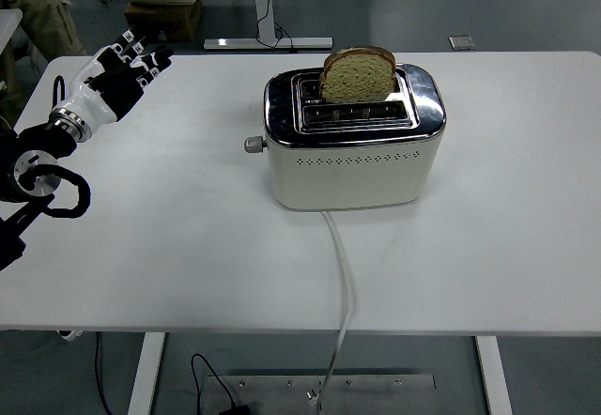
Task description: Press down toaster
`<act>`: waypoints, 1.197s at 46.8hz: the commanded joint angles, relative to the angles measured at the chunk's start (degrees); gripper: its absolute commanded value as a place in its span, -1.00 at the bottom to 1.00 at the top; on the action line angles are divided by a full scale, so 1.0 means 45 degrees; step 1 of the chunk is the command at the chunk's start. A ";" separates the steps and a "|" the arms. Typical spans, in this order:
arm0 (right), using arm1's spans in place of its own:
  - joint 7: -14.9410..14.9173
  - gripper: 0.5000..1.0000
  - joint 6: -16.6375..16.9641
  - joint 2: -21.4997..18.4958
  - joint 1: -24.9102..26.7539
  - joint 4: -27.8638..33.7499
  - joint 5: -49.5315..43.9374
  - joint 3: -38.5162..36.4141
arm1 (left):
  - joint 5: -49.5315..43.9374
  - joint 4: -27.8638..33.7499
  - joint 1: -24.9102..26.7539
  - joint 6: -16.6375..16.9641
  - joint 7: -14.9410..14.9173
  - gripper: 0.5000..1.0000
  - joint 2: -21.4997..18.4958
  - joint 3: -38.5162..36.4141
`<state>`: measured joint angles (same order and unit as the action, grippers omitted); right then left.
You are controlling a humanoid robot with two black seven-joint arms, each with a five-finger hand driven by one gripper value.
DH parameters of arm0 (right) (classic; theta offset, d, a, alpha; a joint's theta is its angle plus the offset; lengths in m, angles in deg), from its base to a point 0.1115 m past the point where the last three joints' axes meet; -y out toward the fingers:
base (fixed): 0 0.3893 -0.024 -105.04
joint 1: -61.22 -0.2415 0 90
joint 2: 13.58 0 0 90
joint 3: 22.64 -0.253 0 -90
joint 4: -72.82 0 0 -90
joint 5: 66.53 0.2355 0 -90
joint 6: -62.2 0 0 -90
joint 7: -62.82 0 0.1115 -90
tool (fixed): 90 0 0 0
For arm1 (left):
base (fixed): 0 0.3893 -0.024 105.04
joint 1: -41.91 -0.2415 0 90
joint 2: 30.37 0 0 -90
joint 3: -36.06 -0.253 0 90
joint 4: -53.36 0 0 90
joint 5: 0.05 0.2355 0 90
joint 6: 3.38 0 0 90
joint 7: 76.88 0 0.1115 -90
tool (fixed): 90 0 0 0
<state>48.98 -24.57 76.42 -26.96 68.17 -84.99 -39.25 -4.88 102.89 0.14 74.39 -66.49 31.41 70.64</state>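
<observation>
A cream and chrome toaster (352,147) stands in the middle of the white table (169,246). A slice of brown bread (357,74) sticks up out of its rear slot. The toaster's lever knob (253,144) juts from its left end, in the raised position. My left hand (122,72) hovers over the table's far left, well to the left of the toaster, fingers spread and holding nothing. The right arm does not show.
A white power cord (340,274) runs from the toaster's front over the table's near edge. Behind the table are a cardboard box (164,16) and a desk leg on the floor. A person's trouser leg (38,7) shows at the top left.
</observation>
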 commanded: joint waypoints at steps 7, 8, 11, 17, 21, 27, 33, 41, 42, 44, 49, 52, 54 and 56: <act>-0.0009 0.99 -0.0016 0.0000 -0.0014 -0.0002 0.0000 0.0001 | 0.0019 0.2058 0.0043 0.0762 -0.0042 1.00 -0.1149 -0.0047; 0.0010 0.99 0.0003 0.0000 -0.0014 -0.0002 0.0000 0.0001 | 0.0019 0.2312 0.0043 0.0802 -0.0042 1.00 -0.1267 -0.0066; -0.0009 0.99 -0.0016 0.0000 -0.0014 -0.0002 0.0000 0.0001 | 0.0039 0.2996 0.0043 0.0822 -0.0119 1.00 -0.1715 -0.0086; 0.0010 0.99 -0.0016 0.0000 -0.0014 -0.0002 0.0000 0.0001 | 0.0116 0.3876 0.0219 0.0802 -0.0685 1.00 -0.2751 -0.0125; 0.0010 0.99 -0.0017 0.0000 -0.0014 -0.0002 0.0000 0.0001 | 0.0408 0.4247 0.0453 0.0763 -0.1076 1.00 -0.3259 -0.0125; 0.0010 0.99 -0.0016 0.0000 -0.0014 -0.0002 0.0000 0.0001 | 0.1482 0.4832 0.1019 0.0705 -0.1603 1.00 -0.3826 -0.0300; 0.0010 0.99 0.0003 0.0000 -0.0014 -0.0002 0.0000 0.0021 | 0.2712 0.5848 0.1897 0.0607 -0.2072 1.00 -0.4489 -0.1061; -0.0009 0.99 0.0003 0.0000 -0.0033 -0.0002 0.0000 0.0021 | 0.4372 0.6416 0.3615 -0.0368 -0.2171 1.00 -0.4842 -0.3072; -0.0009 0.99 0.0003 0.0000 -0.0033 -0.0002 0.0000 0.0021 | 0.4606 0.6416 0.3830 -0.0544 -0.2190 1.00 -0.4861 -0.3364; -0.0009 0.99 -0.0017 0.0000 -0.0014 -0.0002 0.0000 0.0021 | 0.5095 0.6435 0.4279 -0.0973 -0.2190 1.00 -0.4862 -0.3950; -0.0009 0.99 0.0003 0.0000 -0.0033 -0.0002 0.0000 0.0021 | 0.6248 0.6533 0.5120 -0.2048 -0.2482 1.00 -0.5076 -0.5182; 0.0010 0.99 0.0003 0.0000 -0.0033 -0.0002 0.0000 0.0021 | 0.6639 0.6708 0.5355 -0.2536 -0.2639 1.00 -0.5290 -0.5476; -0.0009 0.99 0.0003 0.0000 -0.0033 -0.0002 0.0000 0.0021 | 0.6893 0.6825 0.5434 -0.2810 -0.2659 1.00 -0.5427 -0.5515; -0.0009 0.99 0.0003 0.0000 -0.0033 -0.0002 0.0000 0.0021 | 0.7205 0.6942 0.5473 -0.3025 -0.2678 1.00 -0.5545 -0.5516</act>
<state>48.96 -24.58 76.42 -27.08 68.17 -84.99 -39.16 25.85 133.48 24.43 62.30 -78.40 7.18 45.93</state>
